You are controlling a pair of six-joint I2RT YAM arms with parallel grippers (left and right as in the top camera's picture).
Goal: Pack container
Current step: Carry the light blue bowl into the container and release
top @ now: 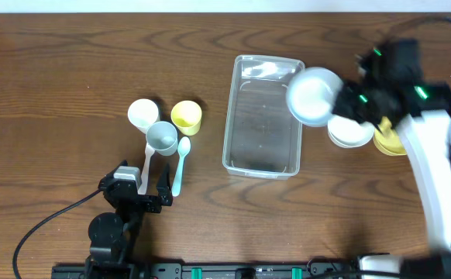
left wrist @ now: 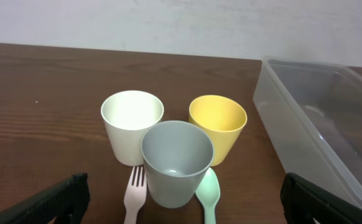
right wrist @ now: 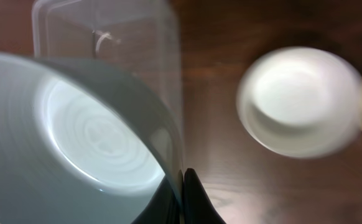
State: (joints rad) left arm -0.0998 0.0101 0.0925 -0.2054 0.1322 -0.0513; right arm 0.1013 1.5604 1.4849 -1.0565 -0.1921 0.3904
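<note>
Clear plastic, rectangular with rounded corners and a rim, the container (top: pixel 260 132) sits near the middle of the dark wooden bench (top: pixel 55 77) with nothing inside it. The right gripper (right wrist: pixel 182 186) is clenched on the rim of a pale round bowl (top: pixel 315 97), which in the overhead view overlaps the container's far right corner; the right wrist view is blurred but shows the tub just behind the bowl. Right of the container a white round bowl (top: pixel 350 130) rests on the bench, and a yellow bowl (top: pixel 390 139) is partly hidden by the arm. The left gripper (top: pixel 142 186) is held up near the bench's front edge, spread wide and grasping nothing. Ahead of it stand three plastic cups close together: cream (left wrist: pixel 132 124), yellow (left wrist: pixel 217 124) and, nearest, grey (left wrist: pixel 176 163). A pale pink fork (left wrist: pixel 135 193) and a mint-green spoon (left wrist: pixel 208 193) lie at either side of the grey cup. The cups stand left of the container, apart from it.
</note>
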